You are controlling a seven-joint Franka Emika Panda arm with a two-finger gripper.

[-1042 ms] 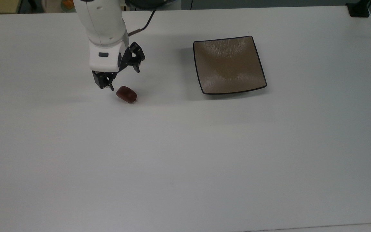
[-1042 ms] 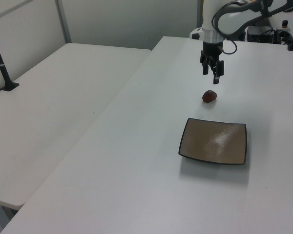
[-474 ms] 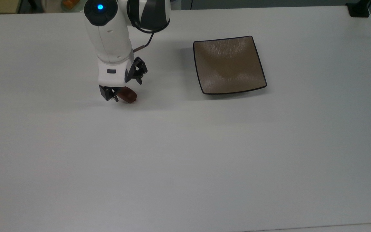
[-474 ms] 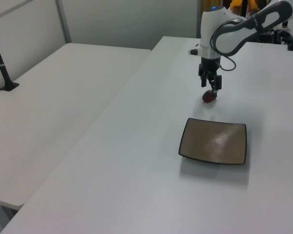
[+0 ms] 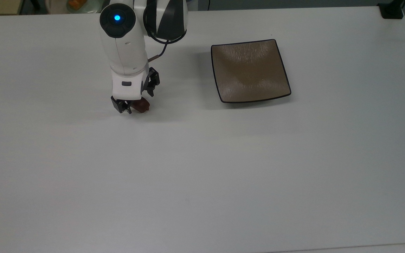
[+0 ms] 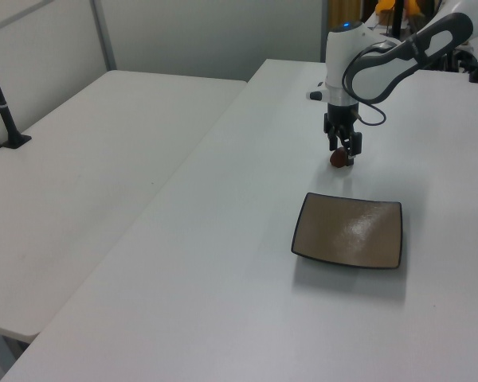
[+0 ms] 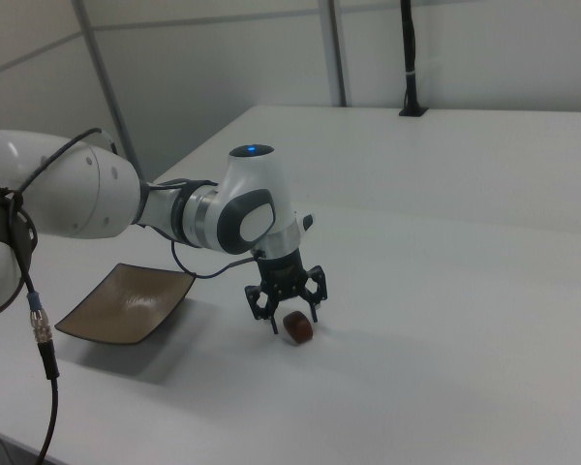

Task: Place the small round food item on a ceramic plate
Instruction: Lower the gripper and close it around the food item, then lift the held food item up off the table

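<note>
Step in hand, judged from the layout: closing on the food item (image 5: 141,104) before any lift. It lies on the white surface (image 5: 202,158), well apart from the plate (image 5: 250,70), which sits empty toward the top view's right.

To do it well, the gripper (image 5: 136,96) should drop until the fingertips sit about level with the item's middle, centred so both pads meet it together. The lump is small, glossy and rounded, so an off-centre pinch would likely squirt it sideways or roll it. Close slowly, check it is seated, then lift straight up before travelling toward the plate. Clear the upturned black rim and release low over the plate's middle, since a rounded thing may roll on the glaze.

Jaws: spread wide, holding nothing. In the right view the gripper (image 7: 287,297) straddles the item (image 7: 297,327), one finger on each side, tips close to the surface. In the left view the gripper (image 6: 343,146) hangs right over the item (image 6: 339,158). Whether a finger already touches the item cannot be told; a gap seems to remain on at least one side.
</note>
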